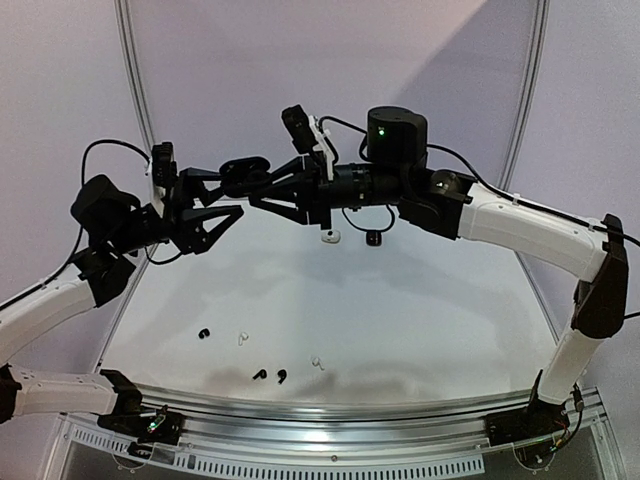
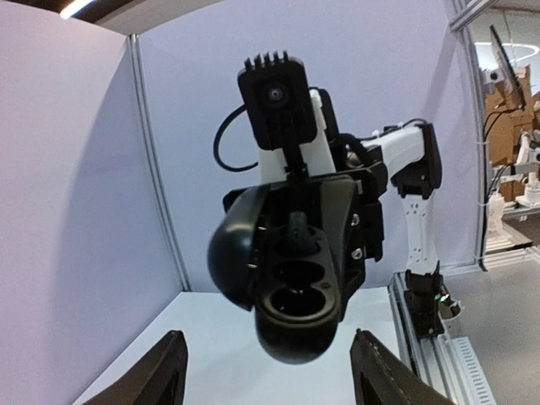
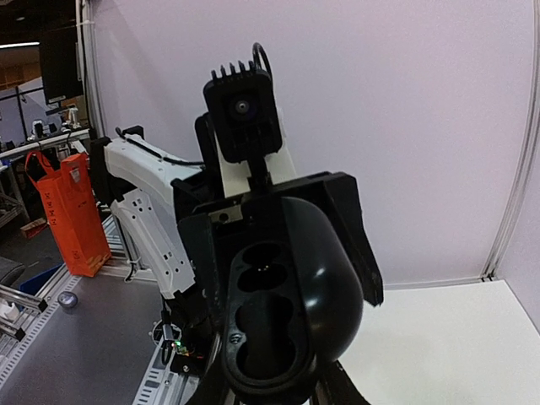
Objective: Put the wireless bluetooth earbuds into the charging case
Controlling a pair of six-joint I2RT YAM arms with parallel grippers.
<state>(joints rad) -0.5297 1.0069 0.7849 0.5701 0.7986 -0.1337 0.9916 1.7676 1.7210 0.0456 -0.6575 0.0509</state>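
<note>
White counter (image 1: 400, 310), purple walls (image 1: 250, 60) — earbuds (image 1: 281, 376) scattered near front edge. R claw (image 1: 255, 187) clamped on open black charging case (image 1: 243, 168) mid-air; L claw (image 2: 268, 371) spread apart, facing it.

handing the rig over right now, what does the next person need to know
Left gripper: jaws open, empty, facing the case.
Right gripper: jaws shut on the open black case, held up in the air.
Done: one black earbud looks seated in the case.
Left to do: three loose black earbuds and two white earbuds lie on the table, near the arm bases.
</note>
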